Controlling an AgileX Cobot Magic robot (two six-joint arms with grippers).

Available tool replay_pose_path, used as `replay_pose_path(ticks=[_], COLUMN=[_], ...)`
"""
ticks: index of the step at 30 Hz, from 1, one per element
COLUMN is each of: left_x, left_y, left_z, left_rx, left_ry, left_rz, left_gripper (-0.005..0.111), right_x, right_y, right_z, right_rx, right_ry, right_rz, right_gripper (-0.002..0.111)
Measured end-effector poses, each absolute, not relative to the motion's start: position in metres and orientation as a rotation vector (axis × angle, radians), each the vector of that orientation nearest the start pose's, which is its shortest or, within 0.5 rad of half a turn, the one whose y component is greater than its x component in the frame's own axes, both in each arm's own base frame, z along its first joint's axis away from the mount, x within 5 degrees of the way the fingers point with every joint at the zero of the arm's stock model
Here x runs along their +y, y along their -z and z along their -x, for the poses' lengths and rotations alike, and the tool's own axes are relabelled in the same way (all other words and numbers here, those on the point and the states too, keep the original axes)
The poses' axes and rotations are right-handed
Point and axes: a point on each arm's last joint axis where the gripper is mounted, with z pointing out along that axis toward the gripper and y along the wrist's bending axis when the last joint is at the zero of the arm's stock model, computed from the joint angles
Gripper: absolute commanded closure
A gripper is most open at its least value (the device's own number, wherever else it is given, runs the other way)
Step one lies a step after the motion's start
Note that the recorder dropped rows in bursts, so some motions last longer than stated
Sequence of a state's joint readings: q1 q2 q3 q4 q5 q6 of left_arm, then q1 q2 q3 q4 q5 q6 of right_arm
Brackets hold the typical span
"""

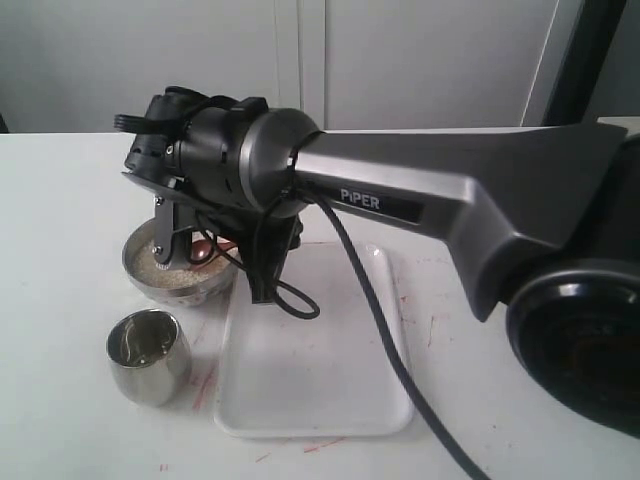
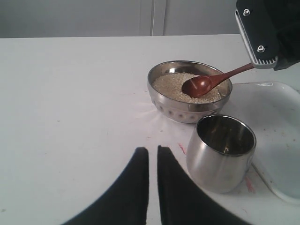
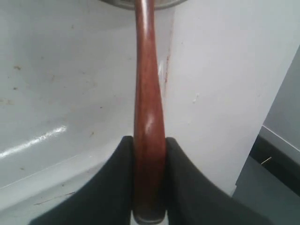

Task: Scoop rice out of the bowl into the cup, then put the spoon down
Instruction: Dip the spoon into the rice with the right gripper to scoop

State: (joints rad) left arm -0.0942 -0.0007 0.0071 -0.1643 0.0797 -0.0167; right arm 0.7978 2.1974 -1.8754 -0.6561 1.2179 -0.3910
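Observation:
The steel bowl (image 2: pixel 159 77) holds a heap of rice (image 2: pixel 171 86). The reddish-brown spoon (image 2: pixel 199 86) has its oval head lying on the rice, and no grains show in it. My right gripper (image 3: pixel 149 139) is shut on the end of the spoon's handle (image 3: pixel 146 84), reaching over the bowl (image 1: pixel 150 285) from the right. The steel cup (image 2: pixel 220 159) stands upright just in front of the bowl, also seen as the cup (image 1: pixel 148 355) in the exterior view; its inside shows only shiny metal. My left gripper (image 2: pixel 152 150) is part open and holds nothing, well above the table with the cup ahead of it.
A white rectangular tray (image 1: pixel 315 350) lies right of the bowl and cup, under the right arm (image 1: pixel 430 200). A black cable (image 1: pixel 370 300) hangs from that arm across the tray. Red marks dot the white table (image 1: pixel 60 250).

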Motion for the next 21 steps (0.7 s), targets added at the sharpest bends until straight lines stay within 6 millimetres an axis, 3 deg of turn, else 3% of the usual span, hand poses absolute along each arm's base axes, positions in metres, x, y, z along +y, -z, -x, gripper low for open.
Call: replay_pose_path(ticks=[10,21], left_x=[-0.007,-0.007], left_y=[-0.204,-0.204], left_z=[-0.056,-0.056], left_rx=[1.572,1.572], left_ry=[0.226,0.226], left_rz=[0.058,0.058], left_gripper=[0.092,0.092], right_x=[0.296,0.296], right_y=[-0.212,-0.207], right_z=[-0.357,-0.355], right_rx=[2.183,2.349], right_ry=[0.79,0.641], right_rz=[1.777,1.604], right_gripper=[0.108,0.108])
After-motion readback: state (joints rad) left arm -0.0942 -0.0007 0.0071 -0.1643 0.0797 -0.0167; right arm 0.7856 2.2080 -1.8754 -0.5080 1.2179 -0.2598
